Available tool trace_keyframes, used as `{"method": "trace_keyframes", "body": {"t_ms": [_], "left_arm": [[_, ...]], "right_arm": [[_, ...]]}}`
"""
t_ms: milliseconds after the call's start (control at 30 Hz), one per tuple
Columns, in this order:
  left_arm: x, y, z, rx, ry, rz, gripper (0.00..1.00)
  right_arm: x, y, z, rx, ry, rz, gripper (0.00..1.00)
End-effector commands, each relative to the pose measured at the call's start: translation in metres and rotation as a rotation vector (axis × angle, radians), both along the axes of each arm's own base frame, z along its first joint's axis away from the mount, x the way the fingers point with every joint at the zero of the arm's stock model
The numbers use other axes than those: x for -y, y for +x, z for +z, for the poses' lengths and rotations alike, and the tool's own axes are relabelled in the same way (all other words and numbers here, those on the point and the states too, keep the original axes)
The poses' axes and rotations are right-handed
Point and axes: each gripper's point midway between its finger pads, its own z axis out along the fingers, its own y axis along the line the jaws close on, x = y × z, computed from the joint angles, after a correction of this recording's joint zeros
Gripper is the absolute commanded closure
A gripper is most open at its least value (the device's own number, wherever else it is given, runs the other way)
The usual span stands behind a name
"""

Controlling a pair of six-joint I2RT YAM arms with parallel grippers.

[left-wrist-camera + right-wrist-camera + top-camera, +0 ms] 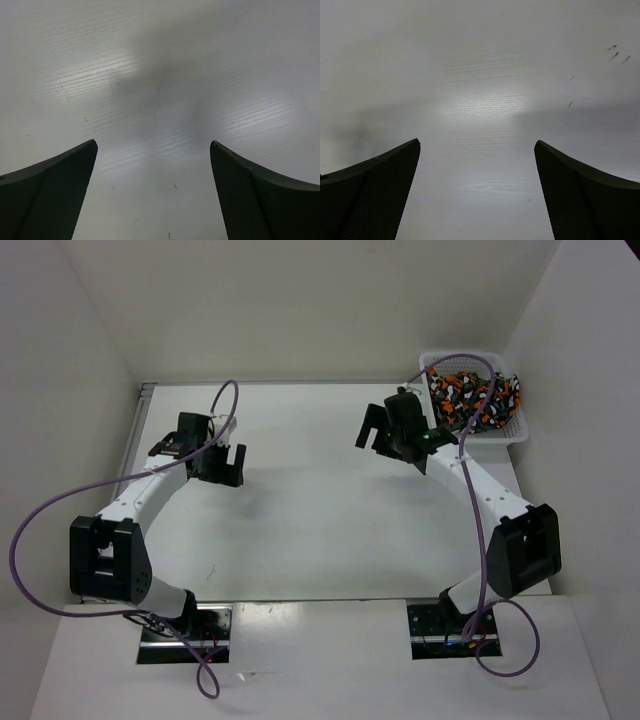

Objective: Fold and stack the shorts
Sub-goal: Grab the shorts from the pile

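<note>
Your shorts (472,395) lay bunched in the basket (521,432) at the table's far right corner. From your right gripper (375,438) they sat to the right and slightly farther back, near but not touching. From your left gripper (200,455) they were well apart, right across the table (300,530). The right arm was plainly the nearer one for the first reach, in my judgement.

Both grippers were spread wide and held nothing. Each wrist view showed only bare tabletop between the fingers.

The cloth was a crumpled heap with no long axis you could read. The basket's long side ran left to right. The print was a busy mix of orange, black, dark grey and white blotches. The heap filled most of the basket and rose about to its rim. You could not tell how many pairs were in there, nor where a waistband or leg opening lay.
</note>
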Motion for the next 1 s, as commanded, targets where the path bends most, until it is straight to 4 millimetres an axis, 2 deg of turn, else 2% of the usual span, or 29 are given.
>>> {"method": "trace_keyframes", "body": {"t_ms": [0, 167, 300, 367, 400, 433, 467, 500, 533, 567, 600, 633, 667, 700, 733, 767, 800, 833, 867, 900, 933, 967], "left_arm": [[0.009, -0.001, -0.003, -0.005, -0.037, -0.032, 0.0], [0.008, -0.003, -0.005, -0.012, -0.019, -0.028, 0.0], [0.01, -0.001, 0.013, 0.048, 0.016, -0.028, 0.0], [0.02, 0.002, 0.024, 0.096, 0.009, -0.055, 0.0], [0.022, 0.003, 0.034, 0.131, -0.004, -0.062, 0.0], [0.026, 0.004, 0.04, 0.155, 0.0, -0.07, 0.0], [0.029, 0.003, 0.044, 0.17, 0.005, -0.077, 0.0], [0.029, 0.006, 0.06, 0.229, -0.004, -0.076, 0.0], [0.029, 0.006, 0.065, 0.244, -0.007, -0.075, 0.0], [0.031, 0.005, 0.068, 0.252, -0.017, -0.083, 0.0], [0.033, 0.007, 0.075, 0.254, -0.024, -0.09, 0.0], [0.033, 0.008, 0.074, 0.242, -0.023, -0.09, 0.0], [0.033, 0.007, 0.068, 0.221, -0.02, -0.09, 0.0], [0.031, 0.009, 0.063, 0.198, -0.006, -0.081, 0.0], [0.029, 0.01, 0.06, 0.19, 0.004, -0.075, 0.0], [0.029, 0.01, 0.062, 0.189, 0.004, -0.074, 0.0], [0.025, 0.011, 0.058, 0.172, 0.027, -0.058, 0.0], [0.023, 0.012, 0.053, 0.161, 0.039, -0.051, 0.0], [0.023, 0.01, 0.051, 0.139, 0.043, -0.052, 0.0], [0.022, 0.013, 0.057, 0.154, 0.047, -0.045, 0.0], [0.018, 0.011, 0.055, 0.143, 0.061, -0.036, 0.0], [0.017, 0.011, 0.058, 0.143, 0.068, -0.031, 0.0]], "right_arm": [[0.002, 0.006, 0.025, 0.077, 0.037, -0.031, 0.0], [0.034, 0.013, 0.042, 0.146, -0.048, -0.16, 0.0], [0.071, 0.021, 0.058, 0.221, -0.152, -0.315, 0.0], [0.09, 0.029, 0.065, 0.23, -0.163, -0.357, 0.0], [0.093, 0.035, 0.073, 0.233, -0.142, -0.356, 0.0], [0.1, 0.04, 0.073, 0.219, -0.134, -0.363, 0.0], [0.12, 0.05, 0.068, 0.197, -0.117, -0.409, 0.0], [0.13, 0.057, 0.069, 0.199, -0.095, -0.419, 0.0], [0.128, 0.063, 0.068, 0.194, -0.033, -0.374, 0.0], [0.155, 0.072, 0.064, 0.187, -0.014, -0.415, 0.0], [0.156, 0.082, 0.067, 0.199, 0.034, -0.385, 0.0], [0.166, 0.089, 0.066, 0.194, 0.044, -0.397, 0.0], [0.188, 0.104, 0.058, 0.166, 0.046, -0.432, 0.0], [0.196, 0.107, 0.047, 0.116, 0.042, -0.446, 0.0], [0.204, 0.114, 0.041, 0.091, 0.038, -0.461, 0.0], [0.207, 0.128, 0.053, 0.112, 0.033, -0.47, 0.0], [0.217, 0.138, 0.025, 0.049, 0.014, -0.493, 0.0], [0.219, 0.142, 0.017, 0.023, -0.003, -0.495, 0.02], [0.221, 0.155, 0.026, 0.053, -0.006, -0.489, 0.03], [0.227, 0.162, 0.004, 0.01, -0.012, -0.499, 0.05], [0.227, 0.166, -0.001, -0.002, -0.003, -0.508, 0.07], [0.231, 0.174, 0.005, 0.018, 0.008, -0.508, 0.12]]}}
